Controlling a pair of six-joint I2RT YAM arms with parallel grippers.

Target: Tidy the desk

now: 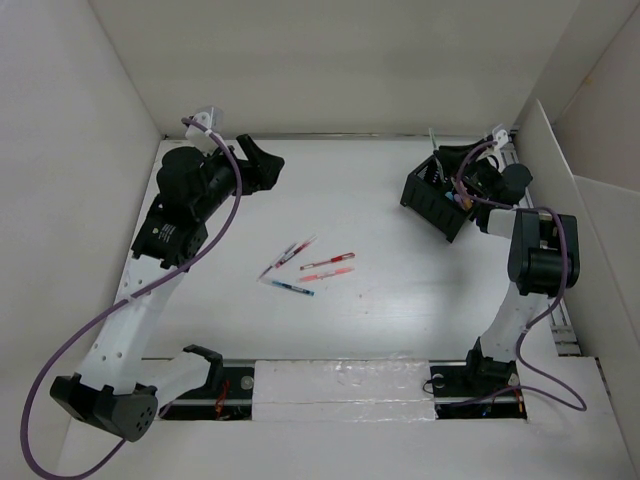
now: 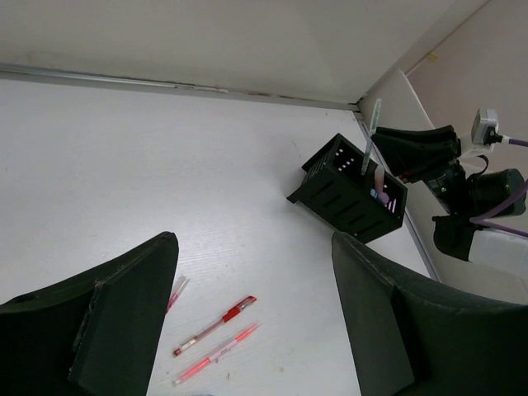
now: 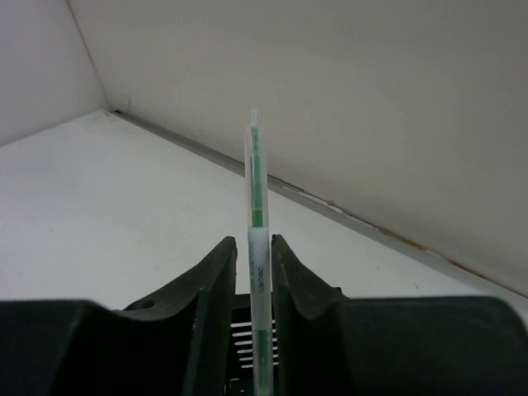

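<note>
Left claw (image 2: pixel 254 247): one, spread wide, holding nothing.
Right claw (image 3: pixel 254 247): one, fingers flanking one green pen (image 3: pixel 256 181); whether they pinch it, I cannot tell.
Box (image 2: pixel 351 194): one, under my right claw.
Loose pens (image 1: pixel 327 262): at least four, below my left claw.
Desk (image 1: pixel 400 320): one, beneath both claws.

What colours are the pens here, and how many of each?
Green pen, in the right claw: 1
Red pen: 1
Pink pen: 1
Blue pen: 1
Pale pen, red marks: 1, maybe 2
Total: 5, maybe 6; black box contents unclear
</note>
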